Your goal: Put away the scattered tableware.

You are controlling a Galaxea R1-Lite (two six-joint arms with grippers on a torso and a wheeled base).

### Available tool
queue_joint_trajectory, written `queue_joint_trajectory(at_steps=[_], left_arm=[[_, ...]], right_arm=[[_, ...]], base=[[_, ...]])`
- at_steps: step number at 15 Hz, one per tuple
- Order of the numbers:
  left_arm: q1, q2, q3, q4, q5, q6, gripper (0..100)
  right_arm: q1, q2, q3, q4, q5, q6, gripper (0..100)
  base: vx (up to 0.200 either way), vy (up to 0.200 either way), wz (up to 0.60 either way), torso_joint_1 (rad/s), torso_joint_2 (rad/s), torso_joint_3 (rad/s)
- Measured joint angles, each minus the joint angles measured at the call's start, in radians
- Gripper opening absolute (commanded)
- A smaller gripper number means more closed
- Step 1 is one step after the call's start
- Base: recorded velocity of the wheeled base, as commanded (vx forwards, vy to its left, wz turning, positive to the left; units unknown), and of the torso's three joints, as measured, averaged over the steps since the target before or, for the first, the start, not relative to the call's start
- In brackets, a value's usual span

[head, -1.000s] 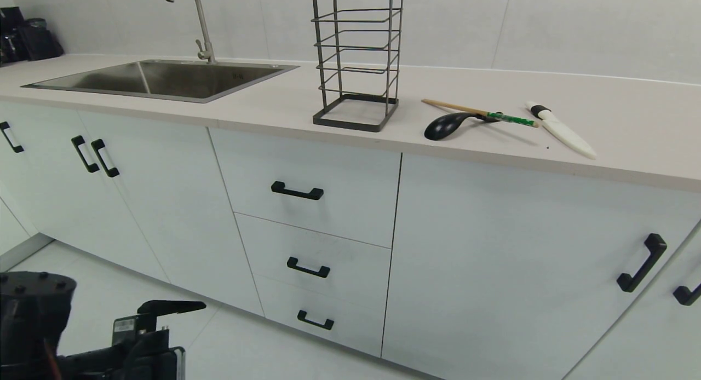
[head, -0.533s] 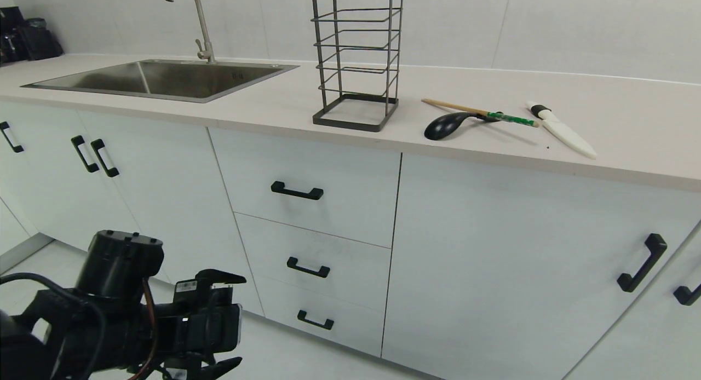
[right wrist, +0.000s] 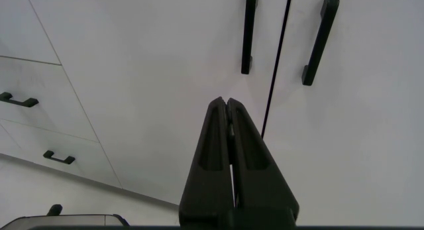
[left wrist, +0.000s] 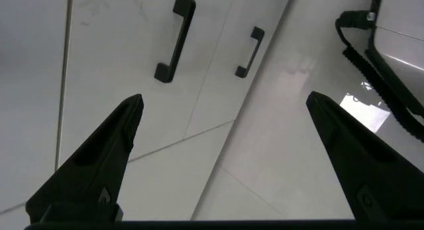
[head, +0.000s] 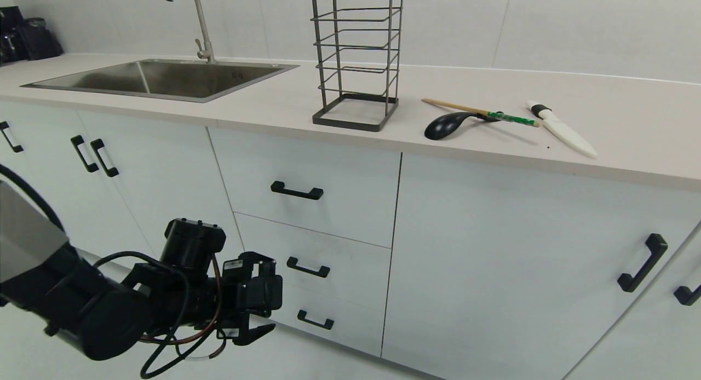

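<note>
On the counter right of a black wire rack [head: 356,57] lie a black spoon [head: 446,125], a pair of wooden chopsticks [head: 479,113] resting across its handle, and a white knife [head: 561,129] with a black collar. My left gripper [head: 265,295] hangs low in front of the drawers, far below the tableware, open and holding nothing. In the left wrist view the left gripper [left wrist: 225,99] has its fingers spread wide, with two drawer handles [left wrist: 173,38] beyond. My right gripper [right wrist: 226,103] is shut on nothing and faces white cabinet doors.
A steel sink [head: 164,79] with a tap [head: 200,18] is set in the counter at the left. Below the counter is a stack of three drawers with black handles [head: 297,191], with cabinet doors [head: 509,270] on either side. Cabinet door handles [right wrist: 250,32] stand ahead of the right gripper.
My left arm has come out from the bottom left corner and swung right, toward the drawers. Its gripper stayed open. The tableware on the counter has not moved.
</note>
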Motion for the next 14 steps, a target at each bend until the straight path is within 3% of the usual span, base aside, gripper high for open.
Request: queue_joint_trajectory(at_steps=[3, 7, 10, 14], left_arm=[[-0.001, 0.1, -0.038, -0.076, 0.005, 0.0, 100], [-0.017, 0.195, -0.075, -0.103, 0.006, 0.003, 100], [-0.02, 0.254, -0.129, -0.108, 0.005, 0.043, 100], [-0.018, 0.342, -0.21, -0.115, 0.004, 0.054, 100]], right_arm=[[0.0, 0.0, 0.0, 0.0, 0.0, 0.0, 0], [0.0, 0.0, 0.0, 0.0, 0.0, 0.0, 0], [0.0, 0.0, 0.0, 0.0, 0.0, 0.0, 0], [0.0, 0.0, 0.0, 0.0, 0.0, 0.0, 0]], base=[[0.0, 0.0, 0.0, 0.0, 0.0, 0.0], [0.0, 0.0, 0.0, 0.0, 0.0, 0.0], [0.0, 0.0, 0.0, 0.0, 0.0, 0.0], [0.0, 0.0, 0.0, 0.0, 0.0, 0.0]])
